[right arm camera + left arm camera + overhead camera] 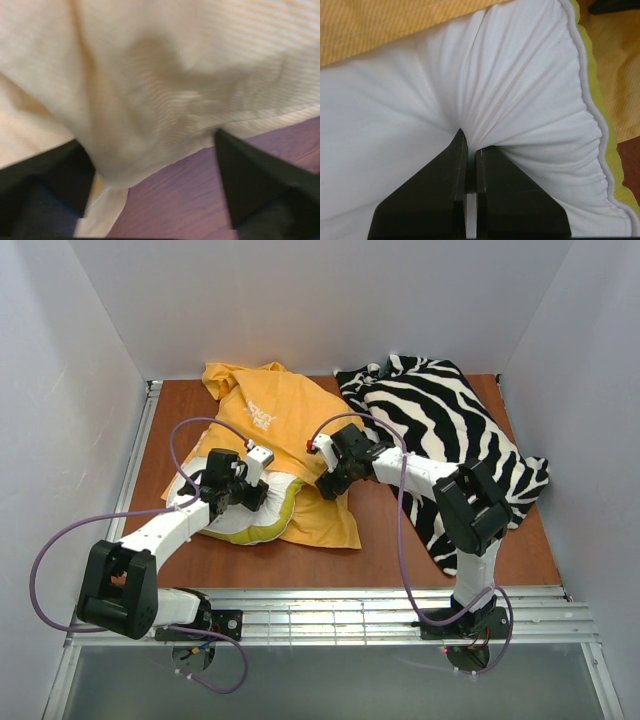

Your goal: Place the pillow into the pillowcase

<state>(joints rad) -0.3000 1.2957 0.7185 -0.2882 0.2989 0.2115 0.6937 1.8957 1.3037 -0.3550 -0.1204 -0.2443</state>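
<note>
The white pillow (240,525) with its yellow-green band lies at the front left, partly under the orange-yellow pillowcase (290,425). My left gripper (250,497) is shut on a pinch of the pillow's white cover (520,75), which gathers into folds at the fingertips (470,146). The pillowcase (370,30) shows just beyond the pillow. My right gripper (329,484) stands open at the pillowcase's right edge. Its fingers (260,180) are wide apart, with the pillowcase cloth (175,75) loose in front of them and bare table below.
A black-and-white zebra-striped cloth (450,430) covers the right side of the brown table (380,540) and hangs under my right arm. White walls close in the table on three sides. A metal rail (330,615) runs along the near edge.
</note>
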